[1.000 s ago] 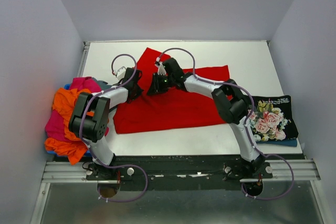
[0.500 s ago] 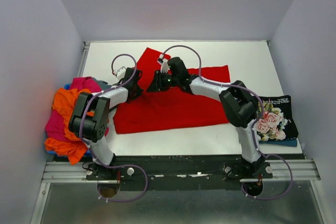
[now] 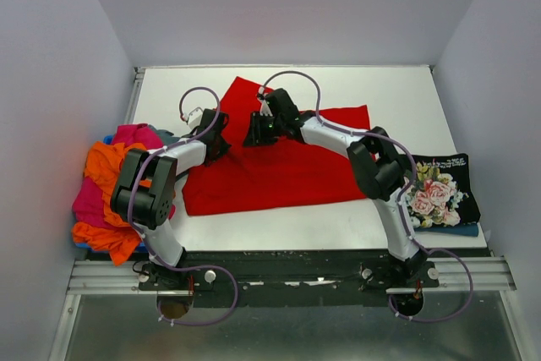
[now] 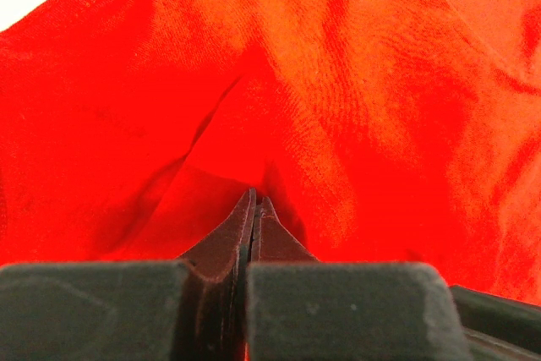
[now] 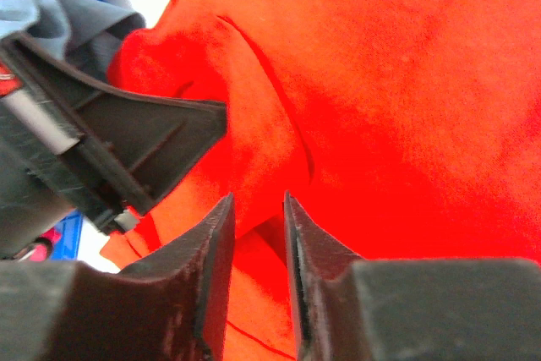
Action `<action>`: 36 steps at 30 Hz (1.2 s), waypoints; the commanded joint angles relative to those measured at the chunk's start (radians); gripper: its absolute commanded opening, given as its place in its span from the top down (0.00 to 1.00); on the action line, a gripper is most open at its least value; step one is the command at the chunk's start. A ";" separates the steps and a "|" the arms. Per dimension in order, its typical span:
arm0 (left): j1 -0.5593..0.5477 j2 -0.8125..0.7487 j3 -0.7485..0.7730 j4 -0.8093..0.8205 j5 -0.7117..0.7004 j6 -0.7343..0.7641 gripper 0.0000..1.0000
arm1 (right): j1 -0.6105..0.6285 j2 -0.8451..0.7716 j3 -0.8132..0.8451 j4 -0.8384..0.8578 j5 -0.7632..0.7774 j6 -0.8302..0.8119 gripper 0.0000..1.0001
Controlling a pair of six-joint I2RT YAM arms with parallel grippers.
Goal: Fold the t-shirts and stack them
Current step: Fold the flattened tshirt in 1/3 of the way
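A bright red t-shirt (image 3: 279,166) lies spread across the middle of the table, one sleeve pointing to the far edge. My left gripper (image 3: 217,138) rests on its left part; in the left wrist view its jaws (image 4: 255,199) are pressed together, and red cloth (image 4: 355,82) puckers at the tips. My right gripper (image 3: 255,130) sits just to the right of it, near the collar. Its fingers (image 5: 258,200) stand apart, astride a raised fold of the red shirt (image 5: 254,141) without squeezing it. A folded black floral t-shirt (image 3: 437,192) lies at the right.
A heap of orange, pink and blue t-shirts (image 3: 106,183) hangs over the table's left edge. The left gripper's black finger (image 5: 144,145) shows close beside my right fingers, with grey-blue cloth (image 5: 63,2) behind it. White walls enclose the table.
The right gripper's jaws have spread wider. Its wrist has shifted slightly toward the far side. The left arm has stayed still.
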 commanded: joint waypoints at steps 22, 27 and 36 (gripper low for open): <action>0.021 -0.169 0.073 -0.231 -0.086 0.082 1.00 | 0.001 0.104 0.001 0.118 -0.281 0.194 0.46; 0.029 -0.175 0.103 -0.251 -0.099 0.099 1.00 | 0.001 0.121 0.047 0.107 -0.278 0.170 0.53; 0.032 -0.178 0.156 -0.283 -0.116 0.151 1.00 | 0.056 0.046 0.064 0.028 -0.143 -0.031 0.68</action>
